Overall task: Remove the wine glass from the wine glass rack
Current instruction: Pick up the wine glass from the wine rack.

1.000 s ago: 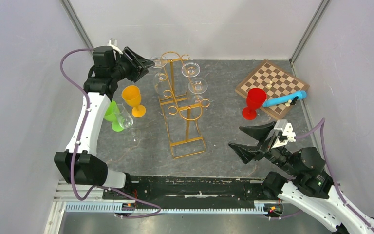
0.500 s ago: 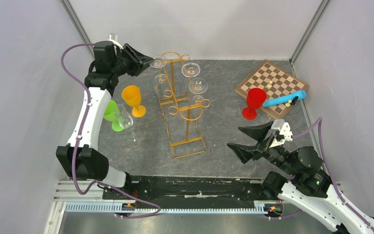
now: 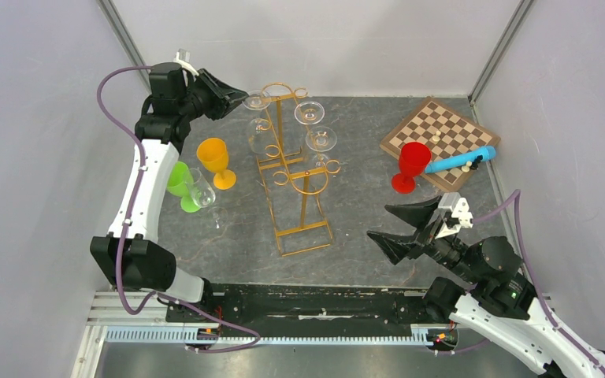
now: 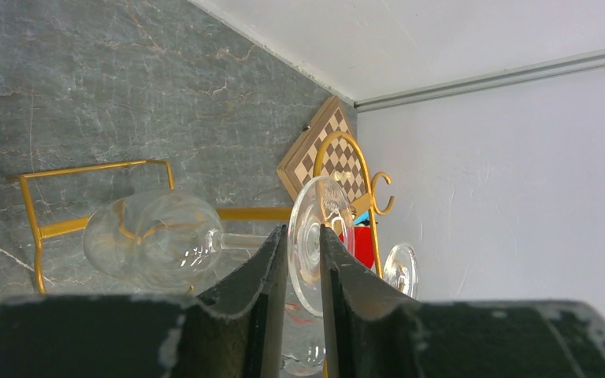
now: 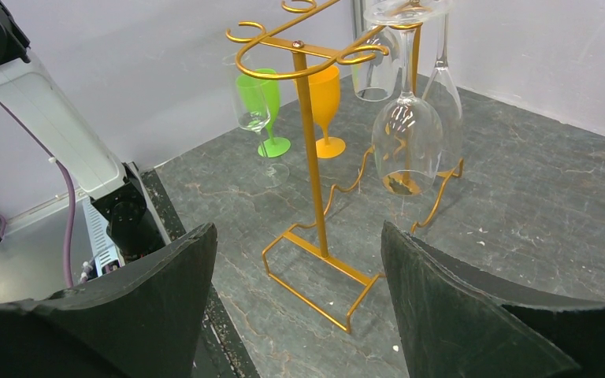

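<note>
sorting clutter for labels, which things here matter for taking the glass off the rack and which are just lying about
Job: tall gold wire wine glass rack; clear wine glass hanging on it; left end effector around its foot.
Lying about: orange goblet; green goblet; red goblet; wooden chessboard; blue tube.

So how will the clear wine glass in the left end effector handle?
Probably fragile: the wine glass has a thin clear bowl and slim stem. Likely slippery, as the left end effector pinches only its smooth foot. It may snag hooks on the wine glass rack.
</note>
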Available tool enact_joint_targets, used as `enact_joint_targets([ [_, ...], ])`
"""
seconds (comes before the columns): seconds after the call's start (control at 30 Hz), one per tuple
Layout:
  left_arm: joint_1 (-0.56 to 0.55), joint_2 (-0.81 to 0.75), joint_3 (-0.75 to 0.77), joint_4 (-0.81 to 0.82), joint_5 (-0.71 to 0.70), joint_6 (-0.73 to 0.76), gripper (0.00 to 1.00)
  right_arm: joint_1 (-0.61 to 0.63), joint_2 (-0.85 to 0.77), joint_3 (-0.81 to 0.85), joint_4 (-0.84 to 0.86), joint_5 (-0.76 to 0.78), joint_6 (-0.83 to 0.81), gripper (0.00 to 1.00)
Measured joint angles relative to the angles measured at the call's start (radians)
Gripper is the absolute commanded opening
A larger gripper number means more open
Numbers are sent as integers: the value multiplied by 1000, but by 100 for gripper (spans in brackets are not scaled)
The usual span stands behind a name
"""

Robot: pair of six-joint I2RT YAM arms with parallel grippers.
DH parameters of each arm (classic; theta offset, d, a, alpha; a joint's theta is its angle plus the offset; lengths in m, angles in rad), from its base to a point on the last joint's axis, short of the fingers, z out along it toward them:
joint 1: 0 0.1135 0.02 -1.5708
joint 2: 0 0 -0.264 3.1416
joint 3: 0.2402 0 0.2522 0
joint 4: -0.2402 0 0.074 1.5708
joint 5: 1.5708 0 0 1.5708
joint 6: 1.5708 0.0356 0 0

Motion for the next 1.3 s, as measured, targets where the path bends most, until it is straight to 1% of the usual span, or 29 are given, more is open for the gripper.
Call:
enact_joint_targets([
  [0.17, 0, 0, 0, -3, 4, 0, 25, 0, 0, -10, 0, 0, 6, 79],
  [0.43, 0, 0, 0, -3, 5, 0, 24, 0, 0, -14, 0, 0, 10, 79],
  [0.67, 0, 0, -2, -2, 6, 0, 26, 0, 0, -27, 4, 0, 16, 79],
  [0.8, -1, 0, -9, -1, 10, 0, 29, 0, 0, -32, 5, 0, 16, 79],
  [0.93, -2, 0, -16, 5, 14, 0, 29, 0, 0, -32, 9, 0, 18, 79],
  [1.13, -3, 0, -18, 5, 26, 0, 21, 0, 0, -33, 16, 0, 18, 79],
  [1.17, -3, 0, -18, 5, 29, 0, 16, 0, 0, -33, 16, 0, 18, 79],
  [1.23, -3, 0, -19, 4, 32, 0, 9, 0, 0, -33, 18, 0, 18, 79],
  [1.3, -3, 0, -19, 7, 34, 0, 5, 0, 0, -37, 23, 0, 18, 79],
])
